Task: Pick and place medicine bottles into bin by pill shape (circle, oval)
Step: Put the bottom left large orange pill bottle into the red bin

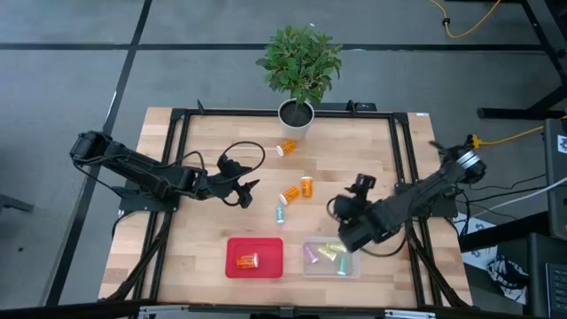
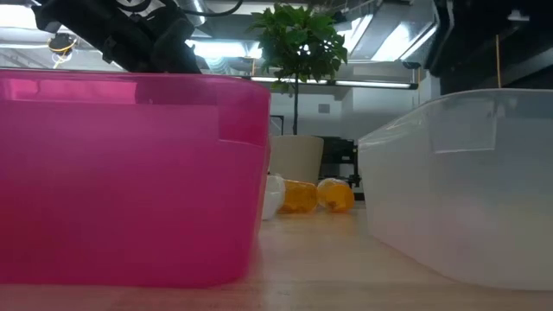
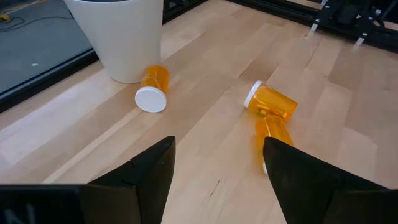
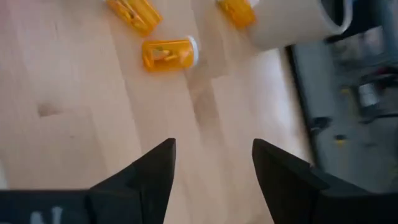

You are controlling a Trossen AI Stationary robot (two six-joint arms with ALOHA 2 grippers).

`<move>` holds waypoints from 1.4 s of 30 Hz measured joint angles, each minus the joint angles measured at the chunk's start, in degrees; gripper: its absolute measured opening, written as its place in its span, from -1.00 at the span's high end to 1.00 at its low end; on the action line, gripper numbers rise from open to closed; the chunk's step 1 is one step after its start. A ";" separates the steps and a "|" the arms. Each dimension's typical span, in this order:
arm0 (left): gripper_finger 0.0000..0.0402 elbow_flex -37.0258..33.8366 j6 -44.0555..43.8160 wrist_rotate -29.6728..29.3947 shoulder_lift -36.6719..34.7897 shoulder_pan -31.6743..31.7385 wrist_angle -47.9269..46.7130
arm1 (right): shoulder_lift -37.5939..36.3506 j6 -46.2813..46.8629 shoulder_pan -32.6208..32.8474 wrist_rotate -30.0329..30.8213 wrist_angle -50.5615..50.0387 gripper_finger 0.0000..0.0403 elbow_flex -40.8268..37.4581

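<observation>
Three orange bottles with white caps lie on their sides on the table: one (image 1: 287, 147) by the plant pot, two (image 1: 307, 185) (image 1: 290, 194) at mid-table. A teal bottle (image 1: 281, 213) lies just nearer. My left gripper (image 1: 246, 190) is open and empty, left of the mid-table pair; its wrist view shows those two (image 3: 270, 101) (image 3: 273, 134) and the pot-side bottle (image 3: 153, 88) ahead. My right gripper (image 1: 361, 185) is open and empty, right of the pair, above the table; its wrist view shows the pair (image 4: 169, 53) (image 4: 132, 12) ahead.
A red bin (image 1: 232, 268) at the near edge holds one orange bottle (image 1: 245, 260). A clear bin (image 1: 306, 268) to its right holds several pastel bottles (image 1: 330, 254). A potted plant (image 1: 297, 113) stands at the far middle. A black frame rims the table.
</observation>
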 joint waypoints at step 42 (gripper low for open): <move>-0.18 0.00 -1.26 -0.08 0.31 0.15 0.04 | -60.91 -44.93 -16.72 -21.69 89.68 -0.07 -66.08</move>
